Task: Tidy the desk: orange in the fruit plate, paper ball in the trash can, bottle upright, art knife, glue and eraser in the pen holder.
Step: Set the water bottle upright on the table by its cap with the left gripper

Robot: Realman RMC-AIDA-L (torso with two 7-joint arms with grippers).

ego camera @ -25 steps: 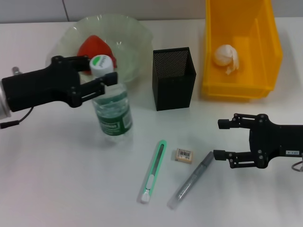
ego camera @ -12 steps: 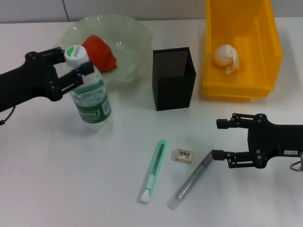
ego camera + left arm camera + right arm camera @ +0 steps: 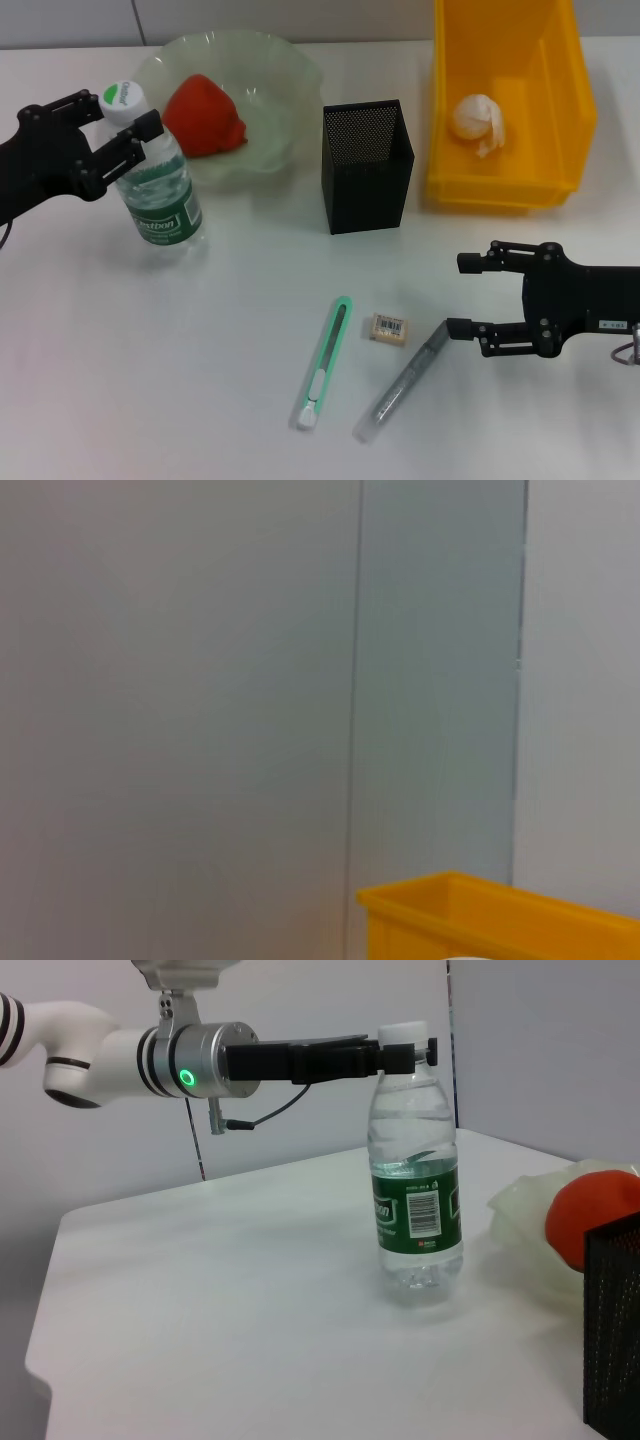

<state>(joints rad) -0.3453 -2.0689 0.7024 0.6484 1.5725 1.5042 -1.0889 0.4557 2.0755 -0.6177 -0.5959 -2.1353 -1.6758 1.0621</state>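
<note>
1. Left gripper clamped on the neck of the bottle, just under the white cap. Bottle upright, base on the desk per right wrist view, just beside the fruit plate. Not released yet.
2. Right gripper spread wide, holding nothing, parked low over the desk at the right. Lower fingertip just beside the top end of the glue; touching or not, cannot tell.
3. Done, judging by layout: orange in the fruit plate; paper ball in the yellow trash can.
4. Nearly done: bottle upright, only needs letting go and the arm clearing away.
5. Left: art knife, eraser and glue, all lying flat on the desk in front of the pen holder. Eraser between the other two, close to both.
6. Pen holder interior not visible from here; nothing sticking out above the rim.
7. Estimate: roughly halfway, three small items outstanding. Right gripper best placed for the glue first.
</note>
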